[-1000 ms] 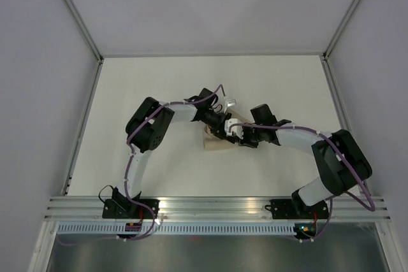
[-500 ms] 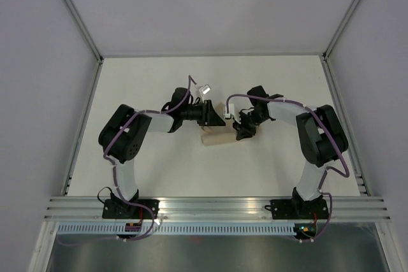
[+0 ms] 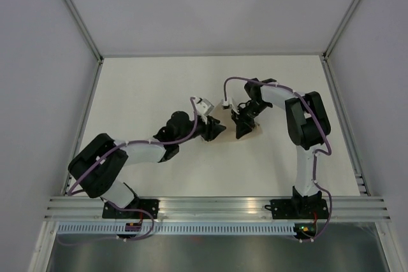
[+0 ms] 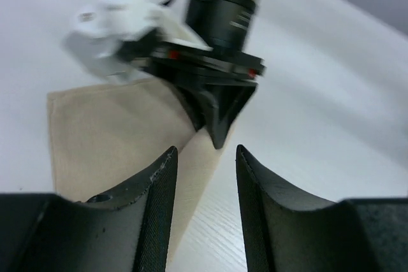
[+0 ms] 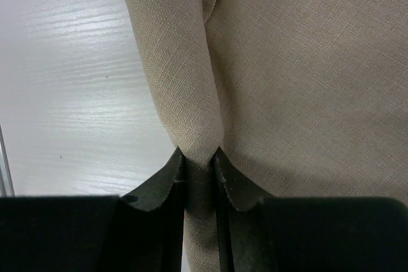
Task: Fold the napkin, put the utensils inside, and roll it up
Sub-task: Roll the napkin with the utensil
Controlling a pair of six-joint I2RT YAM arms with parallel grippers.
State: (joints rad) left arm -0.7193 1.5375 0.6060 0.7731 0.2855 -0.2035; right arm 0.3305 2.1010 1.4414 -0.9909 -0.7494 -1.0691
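Note:
The beige napkin (image 5: 293,74) lies on the white table, with one edge rolled into a thick fold (image 5: 185,74). My right gripper (image 5: 199,154) is shut on that rolled fold. In the top view the napkin (image 3: 253,131) shows as broad patches between and around the two grippers. My left gripper (image 4: 205,152) is open and empty, hovering well above the napkin's edge (image 4: 108,138), and faces the right gripper (image 4: 217,109) close by. In the top view the left gripper (image 3: 218,130) is just left of the right gripper (image 3: 241,128). The utensil is hidden.
The white table (image 3: 159,87) is fenced by grey walls on three sides. An aluminium rail (image 3: 217,205) runs along the near edge by the arm bases. Purple cables loop off both arms.
The left arm has swung down and to the left and its gripper now sits just left of the napkin. The right arm has straightened farther back. The napkin roll has shifted slightly up.

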